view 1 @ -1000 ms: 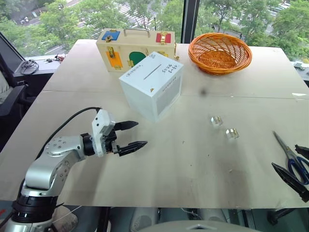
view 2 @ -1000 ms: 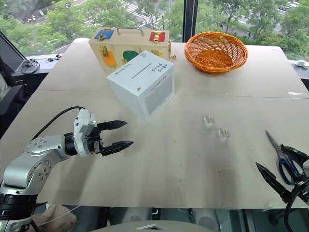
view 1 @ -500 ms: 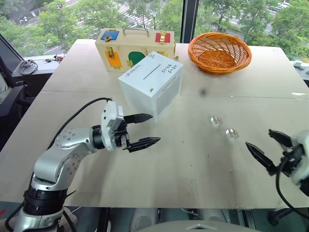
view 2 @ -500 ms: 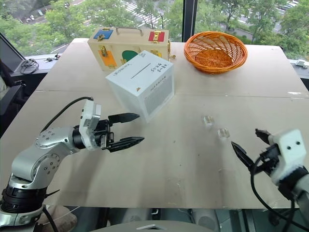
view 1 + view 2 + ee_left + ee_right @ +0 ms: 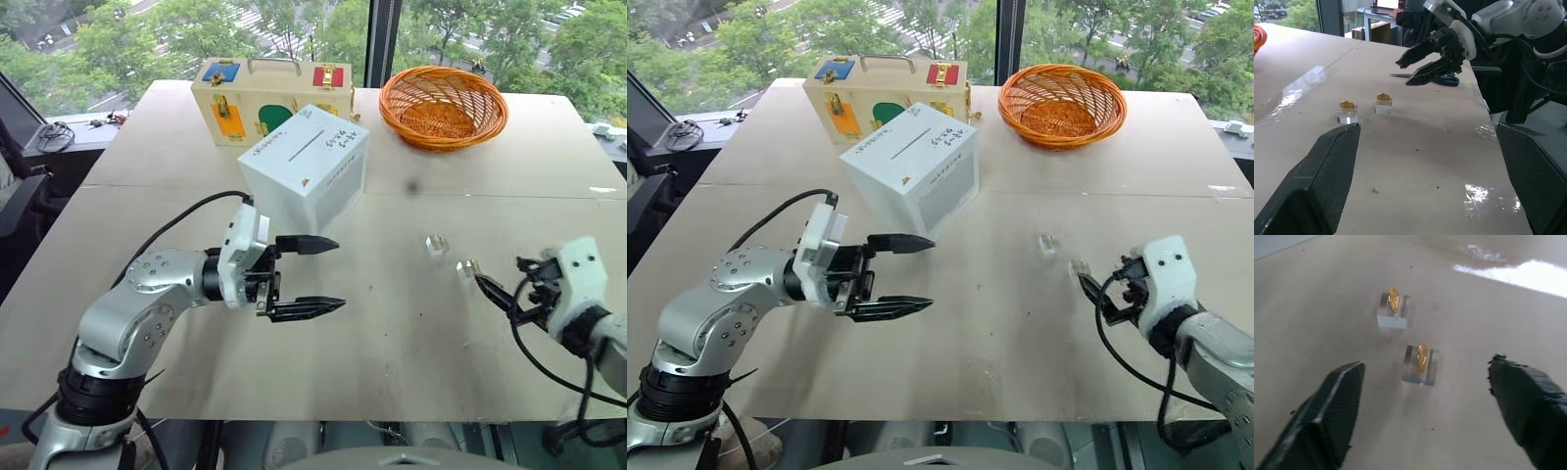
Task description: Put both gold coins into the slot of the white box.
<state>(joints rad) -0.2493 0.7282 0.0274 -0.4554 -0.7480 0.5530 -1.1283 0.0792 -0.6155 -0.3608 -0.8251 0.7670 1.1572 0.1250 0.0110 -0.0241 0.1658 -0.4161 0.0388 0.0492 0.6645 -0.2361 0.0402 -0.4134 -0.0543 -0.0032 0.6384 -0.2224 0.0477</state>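
- Table (image 5: 392, 343): white box (image 5: 304, 181) sits far side, slot (image 5: 309, 147) facing up, ready for drops.
- Left gripper (image 5: 323, 276): jaws wide, empty, hovering beside box.
- Right gripper (image 5: 1425, 416): jaws apart, empty, straddling near coin.
- Coins (image 5: 1422, 357) (image 5: 1394, 299): upright in clear blocks (image 5: 1419, 374), edges exposed for pinching.

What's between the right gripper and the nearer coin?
Nothing: bare table only, seen in the right wrist view between the right gripper and the nearer coin.

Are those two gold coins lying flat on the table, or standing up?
Standing up. Each coin sits on edge in a small clear block, off the table.
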